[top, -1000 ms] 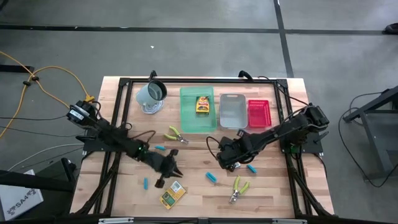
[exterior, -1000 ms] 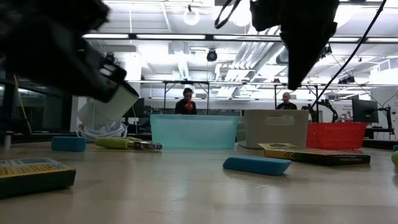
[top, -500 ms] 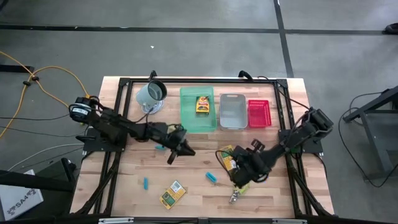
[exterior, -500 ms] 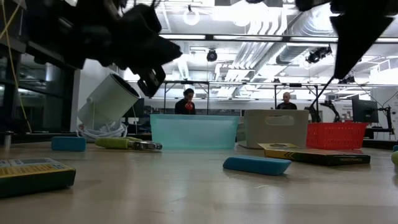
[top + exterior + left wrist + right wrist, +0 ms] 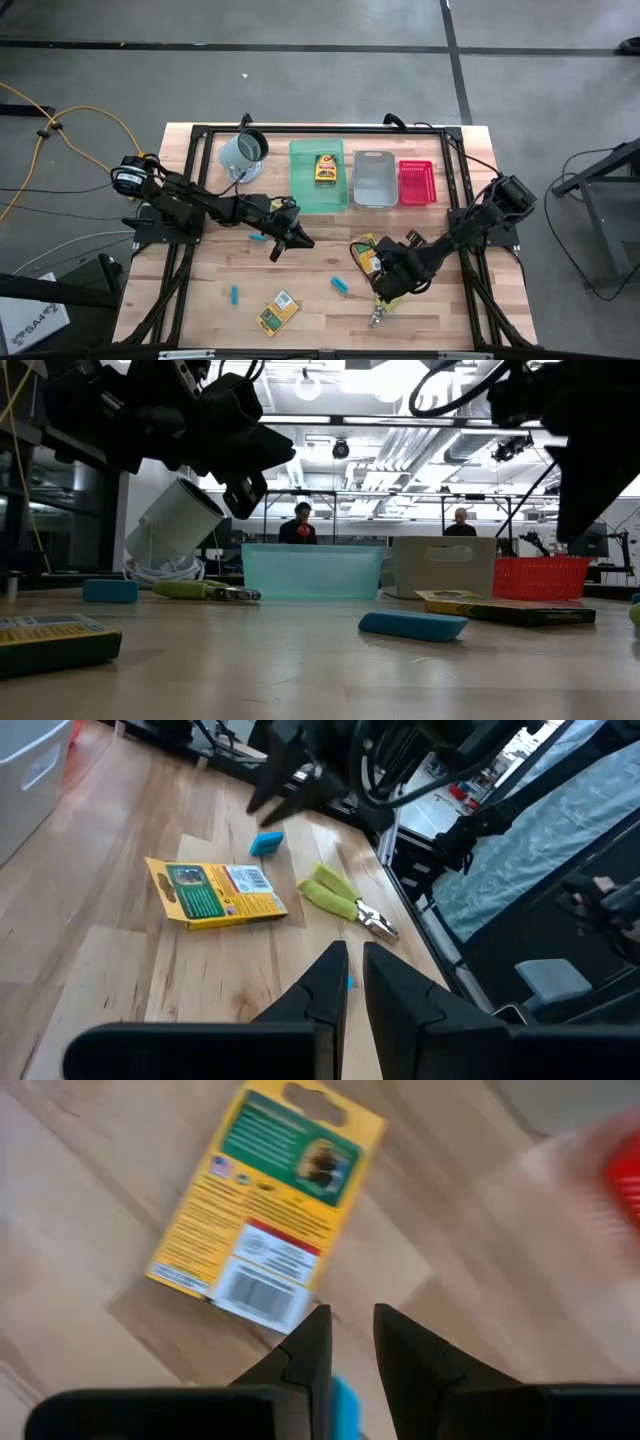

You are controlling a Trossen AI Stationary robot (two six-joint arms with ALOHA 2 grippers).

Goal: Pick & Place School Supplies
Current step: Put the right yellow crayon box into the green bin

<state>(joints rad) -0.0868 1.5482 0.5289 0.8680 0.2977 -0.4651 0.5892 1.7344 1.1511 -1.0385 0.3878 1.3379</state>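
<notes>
While both arms hang over the middle of the wooden table (image 5: 310, 310), three yellow-orange boxes show from above: one box in the green tray (image 5: 325, 167), one box near the front edge (image 5: 278, 313), and one box beside the right gripper (image 5: 364, 255). Two pairs of yellow-green pliers (image 5: 379, 313) show there, one mostly under the right gripper (image 5: 386, 290), one partly hidden under the left arm; the low view shows the second pair (image 5: 205, 591) farther back. Blue pieces counted from above: three, a piece front left (image 5: 234, 294), a piece at centre (image 5: 341, 286) and a piece under the left arm (image 5: 258, 237).

The left gripper (image 5: 290, 240) hovers empty, fingers (image 5: 325, 982) nearly closed with a slim gap. The right gripper's fingers (image 5: 310, 1345) likewise stand narrow, holding nothing.

Grey tray (image 5: 374, 178) and red tray (image 5: 416, 182) sit beside the green tray (image 5: 305, 195); a metal mug (image 5: 243, 150) lies tilted at the back left. Grey concrete floor surrounds the table; two people (image 5: 302, 523) sit in the workshop behind.
</notes>
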